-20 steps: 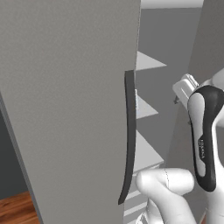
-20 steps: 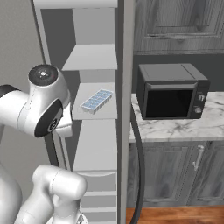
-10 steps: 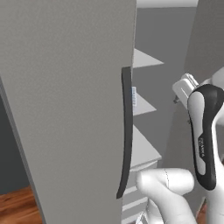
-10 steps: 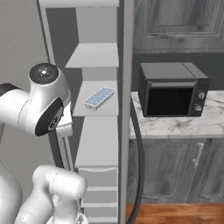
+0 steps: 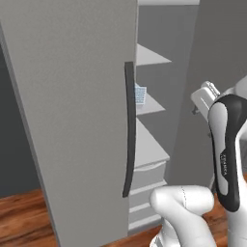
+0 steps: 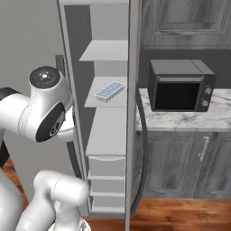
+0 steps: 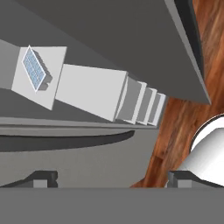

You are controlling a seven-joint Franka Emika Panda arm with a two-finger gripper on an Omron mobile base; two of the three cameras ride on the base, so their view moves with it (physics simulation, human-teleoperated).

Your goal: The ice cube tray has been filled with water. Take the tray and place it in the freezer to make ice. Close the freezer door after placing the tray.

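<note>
Right base view shows the ice cube tray (image 6: 109, 91) lying flat on a white shelf (image 6: 108, 100) inside the freezer (image 6: 101, 58), its blue water (image 7: 34, 69) cells facing up and its long axis running diagonally toward the back right. Well apart from the tray, the gripper (image 7: 111, 179) stands empty outside the cabinet with its fingertips (image 7: 41, 178) spread wide, beside the door's dark curved handle (image 5: 129, 128). White drawers (image 6: 106, 180) stack below the shelves. The arm's elbow is bent high, the hand near the freezer door (image 5: 72, 111), which stands ajar.
</note>
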